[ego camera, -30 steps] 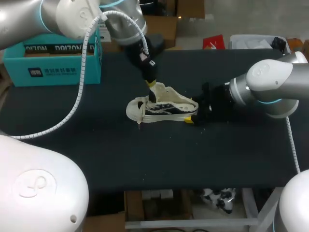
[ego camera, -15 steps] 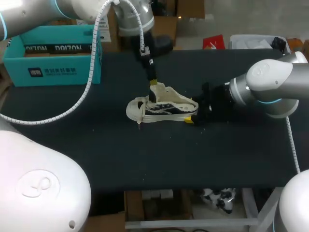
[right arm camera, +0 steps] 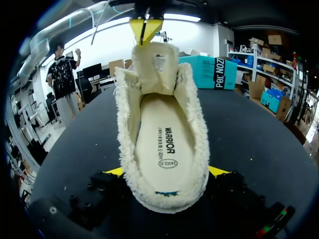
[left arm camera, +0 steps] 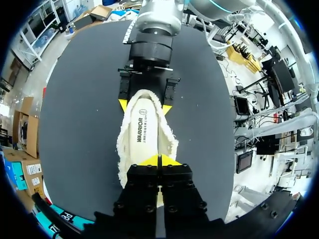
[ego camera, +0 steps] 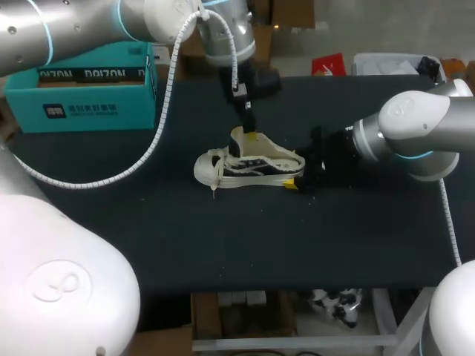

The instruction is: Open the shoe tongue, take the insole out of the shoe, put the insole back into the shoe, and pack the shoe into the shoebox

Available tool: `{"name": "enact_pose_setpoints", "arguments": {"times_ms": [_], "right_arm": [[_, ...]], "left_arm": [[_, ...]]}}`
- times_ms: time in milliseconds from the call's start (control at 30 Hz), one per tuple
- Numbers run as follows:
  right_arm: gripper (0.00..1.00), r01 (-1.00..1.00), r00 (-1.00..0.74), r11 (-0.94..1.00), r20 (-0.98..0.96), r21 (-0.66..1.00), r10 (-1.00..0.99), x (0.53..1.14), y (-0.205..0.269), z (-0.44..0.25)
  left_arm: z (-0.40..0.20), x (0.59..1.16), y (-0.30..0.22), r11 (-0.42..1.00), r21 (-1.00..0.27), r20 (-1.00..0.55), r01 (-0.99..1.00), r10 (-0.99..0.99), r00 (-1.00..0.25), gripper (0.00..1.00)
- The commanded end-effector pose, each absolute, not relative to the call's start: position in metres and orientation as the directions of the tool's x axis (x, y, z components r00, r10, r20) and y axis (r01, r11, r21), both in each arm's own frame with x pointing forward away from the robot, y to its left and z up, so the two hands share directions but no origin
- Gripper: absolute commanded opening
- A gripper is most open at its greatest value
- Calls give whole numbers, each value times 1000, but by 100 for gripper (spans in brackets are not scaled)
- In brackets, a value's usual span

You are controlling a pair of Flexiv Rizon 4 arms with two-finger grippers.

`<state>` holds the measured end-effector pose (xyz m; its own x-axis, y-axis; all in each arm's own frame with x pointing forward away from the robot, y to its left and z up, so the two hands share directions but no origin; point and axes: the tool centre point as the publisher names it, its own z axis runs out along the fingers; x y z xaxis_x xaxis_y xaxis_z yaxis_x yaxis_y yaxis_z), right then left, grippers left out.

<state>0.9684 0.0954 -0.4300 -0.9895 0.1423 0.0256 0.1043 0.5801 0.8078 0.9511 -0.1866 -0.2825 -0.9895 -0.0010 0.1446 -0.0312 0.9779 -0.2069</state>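
Head view: the shoe (ego camera: 249,165) lay on its sole mid-counter (ego camera: 223,245), long axis running left to right, toe toward my left side and heel toward my right. My left fingers (ego camera: 252,135) came down from the far side to the heel side of the tongue (ego camera: 237,141), together and empty. My right fingers (ego camera: 288,185) sat at the heel, clamped on it from both sides. The shoebox (ego camera: 78,96) stood well apart at the far left corner.

Left wrist view: my left fingers (left arm camera: 152,161) were closed tip to tip. The tongue itself was mostly hidden under them. The insole (left arm camera: 142,132) ran straight ahead of them, down the shoe's axis to the heel. There my right fingers (left arm camera: 167,107) flanked the heel, touching both sides.

Right wrist view: the heel sat between my right fingers (right arm camera: 219,171), opening facing up, insole (right arm camera: 162,139) fully exposed. The tongue (right arm camera: 154,62) stood upright at the far end of the opening, with my left fingers (right arm camera: 146,25) closed and empty in front of its top.

My read: the tongue was open enough and the insole was still seated. The left arm was nearer the opening. The grab line ran along the shoe axis, heel end first, with the right holding the heel steady.
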Motion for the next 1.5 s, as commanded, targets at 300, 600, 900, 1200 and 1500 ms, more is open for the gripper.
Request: {"name": "enact_pose_setpoints", "arguments": {"times_ms": [300, 600, 900, 1200, 1500], "right_arm": [[0, 104, -990, 578, 25, 809, 142, 970, 95, -435], [0, 104, -990, 578, 25, 809, 142, 970, 95, -435], [0, 104, -990, 578, 25, 809, 142, 970, 95, -435], [0, 104, -990, 578, 25, 809, 142, 970, 95, -435], [0, 104, -990, 578, 25, 809, 142, 970, 95, -435]], "left_arm": [[-337, 957, -191, 976, -209, 184, 57, 96, -978, 0], [-361, 948, -189, 980, -186, 205, 75, 113, -972, 0], [-381, 937, -187, 989, -131, 224, 73, 101, -969, 0], [-404, 939, -188, 993, -108, 234, 38, 63, -970, 0], [-413, 935, -191, 995, -98, 203, 36, 56, -978, 0]]}}
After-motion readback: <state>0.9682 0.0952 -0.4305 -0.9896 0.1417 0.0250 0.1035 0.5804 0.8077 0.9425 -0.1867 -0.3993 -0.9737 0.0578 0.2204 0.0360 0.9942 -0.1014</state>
